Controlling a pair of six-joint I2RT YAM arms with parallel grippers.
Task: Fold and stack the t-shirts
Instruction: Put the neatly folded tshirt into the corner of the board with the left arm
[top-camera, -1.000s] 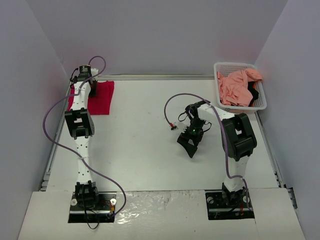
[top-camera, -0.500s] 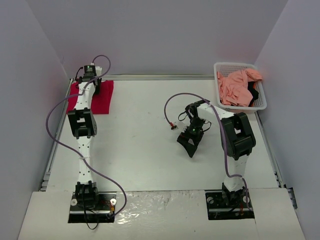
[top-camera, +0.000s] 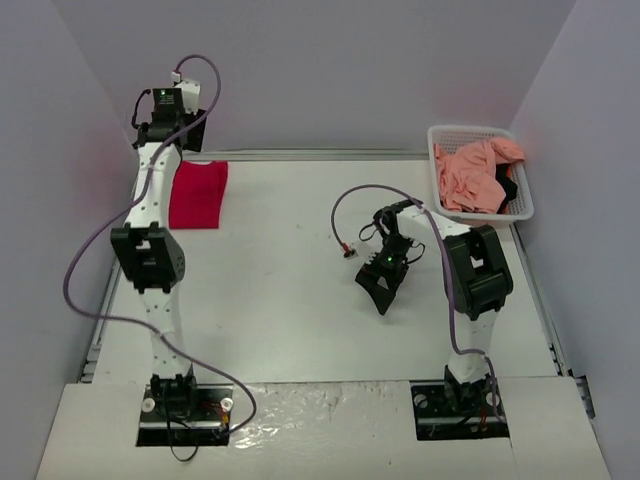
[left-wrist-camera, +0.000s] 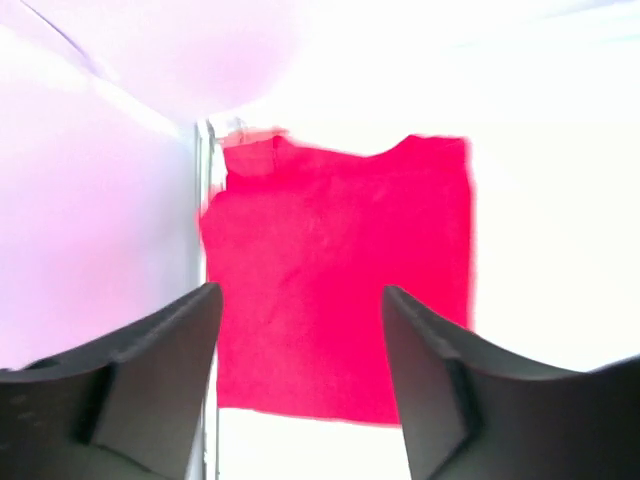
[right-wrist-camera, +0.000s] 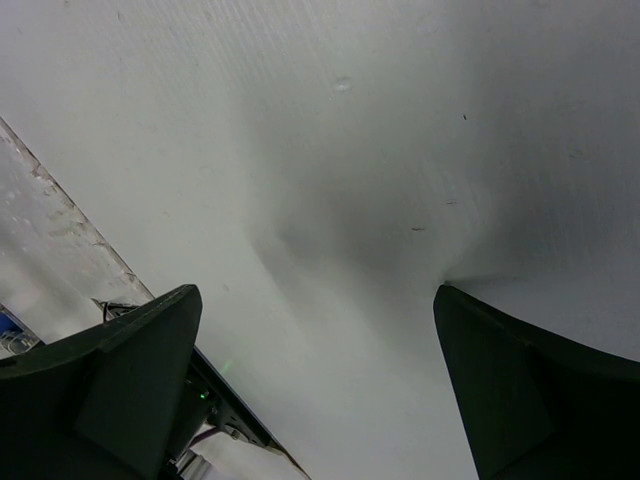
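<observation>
A crimson red t-shirt (top-camera: 198, 195) lies folded flat at the table's far left corner; in the left wrist view the same red t-shirt (left-wrist-camera: 340, 280) fills the middle, well below the fingers. My left gripper (top-camera: 172, 118) (left-wrist-camera: 300, 292) hangs high above it, open, with nothing between its jaws. A salmon pink t-shirt (top-camera: 475, 175) lies crumpled in the basket over a bit of black garment (top-camera: 511, 190). My right gripper (top-camera: 378, 295) (right-wrist-camera: 315, 291) stands wide open just over bare table, right of centre, holding nothing.
The white lattice basket (top-camera: 440, 135) stands at the far right corner against the wall. Purple cables loop from both arms. Grey walls close in the left, back and right sides. The table's left rail (left-wrist-camera: 205, 170) runs beside the red shirt.
My left gripper has opened, let go of the red shirt and risen up towards the back wall. The red shirt now shows more fully. The right arm has not moved.
</observation>
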